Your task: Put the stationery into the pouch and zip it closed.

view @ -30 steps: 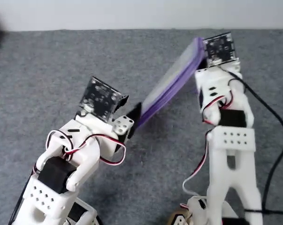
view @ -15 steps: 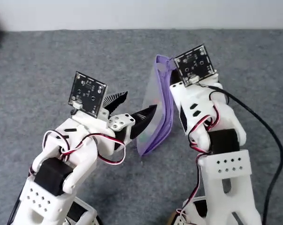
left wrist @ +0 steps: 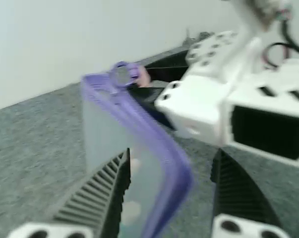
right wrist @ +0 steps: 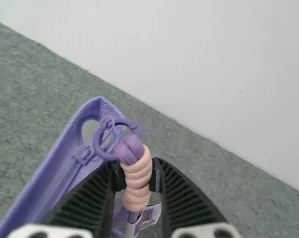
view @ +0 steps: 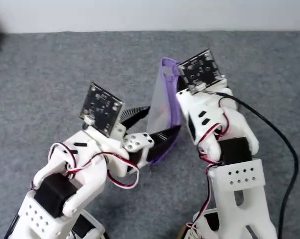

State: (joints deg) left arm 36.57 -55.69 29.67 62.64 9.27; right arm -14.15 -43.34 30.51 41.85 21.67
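A purple pouch [view: 162, 107] with see-through walls hangs from my right gripper above the grey table between the two arms. My right gripper [right wrist: 134, 193] is shut on the pink coiled charm [right wrist: 135, 173] of the zip pull, at the pouch's [right wrist: 65, 158] top corner beside the purple ring [right wrist: 105, 141]. My left gripper [view: 154, 124] is open, one black finger on each side of the pouch's lower end. In the left wrist view the pouch [left wrist: 109, 134] rises between my left gripper's [left wrist: 171, 163] fingers, pale shapes showing through its wall, with the charm [left wrist: 142, 77] at the top.
Grey felt-like table surface [view: 50, 74] stretches around both arms, with free room to the left and at the back. A white wall [right wrist: 189, 49] borders the far edge. A black cable [view: 289, 149] runs along the right arm.
The right arm pulled the pouch's top end in toward the left arm, so the pouch went from stretched out slanting to hanging upright. The left gripper opened and now straddles the pouch.
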